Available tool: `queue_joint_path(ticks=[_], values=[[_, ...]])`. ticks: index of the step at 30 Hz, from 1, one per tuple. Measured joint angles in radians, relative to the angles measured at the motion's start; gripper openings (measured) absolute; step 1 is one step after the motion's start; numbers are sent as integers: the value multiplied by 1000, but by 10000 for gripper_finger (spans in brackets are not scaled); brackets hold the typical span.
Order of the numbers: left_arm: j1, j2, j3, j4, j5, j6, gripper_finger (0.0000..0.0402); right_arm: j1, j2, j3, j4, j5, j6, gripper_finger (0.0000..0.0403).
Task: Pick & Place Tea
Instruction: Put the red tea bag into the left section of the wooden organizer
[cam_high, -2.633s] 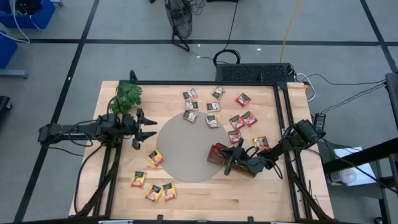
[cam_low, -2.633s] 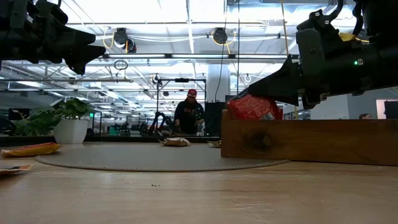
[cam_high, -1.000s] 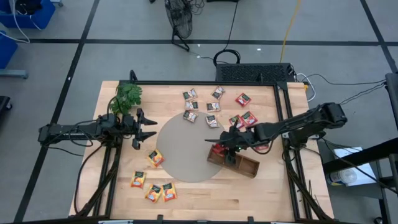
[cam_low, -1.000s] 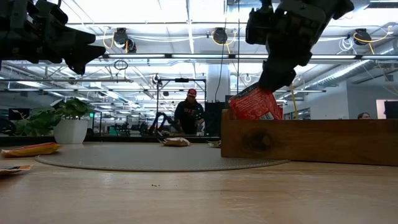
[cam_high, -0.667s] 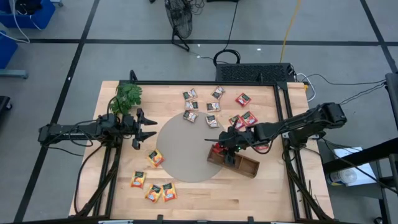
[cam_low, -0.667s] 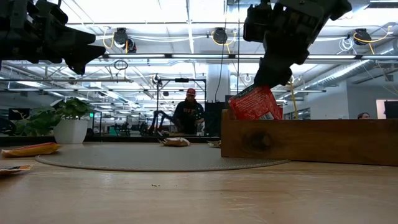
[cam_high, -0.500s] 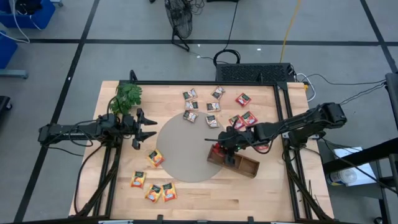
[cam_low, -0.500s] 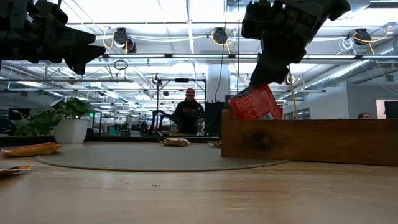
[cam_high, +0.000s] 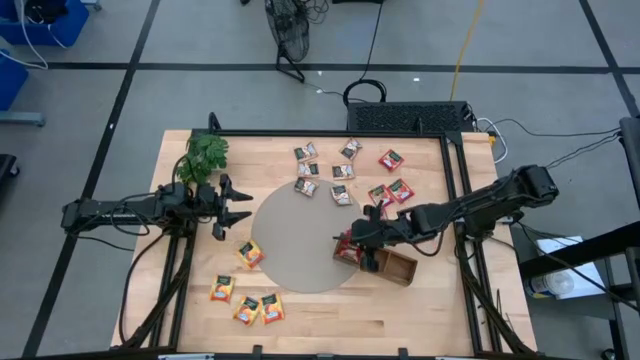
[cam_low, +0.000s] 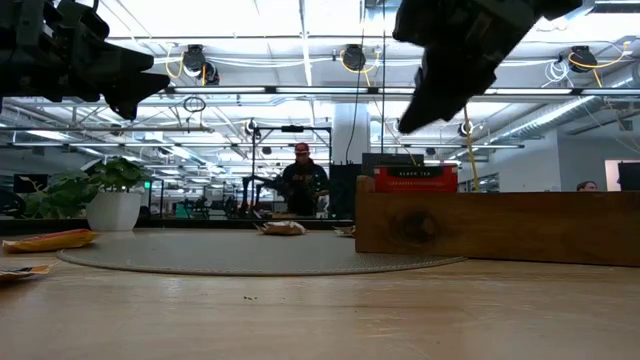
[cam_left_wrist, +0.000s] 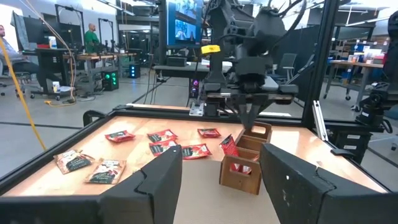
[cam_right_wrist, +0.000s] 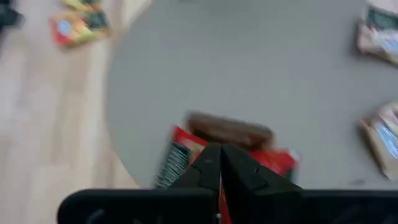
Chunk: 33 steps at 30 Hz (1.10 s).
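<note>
A red tea sachet (cam_low: 413, 178) stands level in the end compartment of the brown wooden tray (cam_high: 378, 261), which lies at the grey round mat's right edge. In the right wrist view this sachet (cam_right_wrist: 180, 158) shows just beyond the shut fingers. My right gripper (cam_high: 364, 241) hangs above that tray end, fingers pointing down; in the low view its tip (cam_low: 403, 127) is clear of the sachet. My left gripper (cam_high: 236, 206) waits open over the mat's left edge. More red sachets (cam_high: 400, 190), grey-white ones (cam_high: 306, 153) and orange-yellow ones (cam_high: 250, 254) lie flat on the table.
The grey round mat (cam_high: 295, 240) fills the table's middle. A green leafy plant (cam_high: 205, 152) stands at the far left corner. Dark frame rails (cam_high: 455, 200) run along the table's sides. A person (cam_low: 302, 183) stands in the room beyond the table.
The red sachet stood tilted, sticking up over the tray's end with my shut right gripper's tip on it. It has dropped lower and now sits level in the compartment. The right gripper has risen slightly and is clear of it.
</note>
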Motion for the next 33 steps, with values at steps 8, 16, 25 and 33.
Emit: queue_joint_path(ticks=[8,16,25,33], values=[[0,0,0,0,0,0,214,137,108,103,-138,79,-54,30],[0,0,0,1,0,0,214,171,291,272,-338,130,-57,187],[0,0,0,0,0,0,214,169,315,281,-343,208,-29,196],[0,0,0,0,0,0,214,154,312,281,-402,201,46,103]])
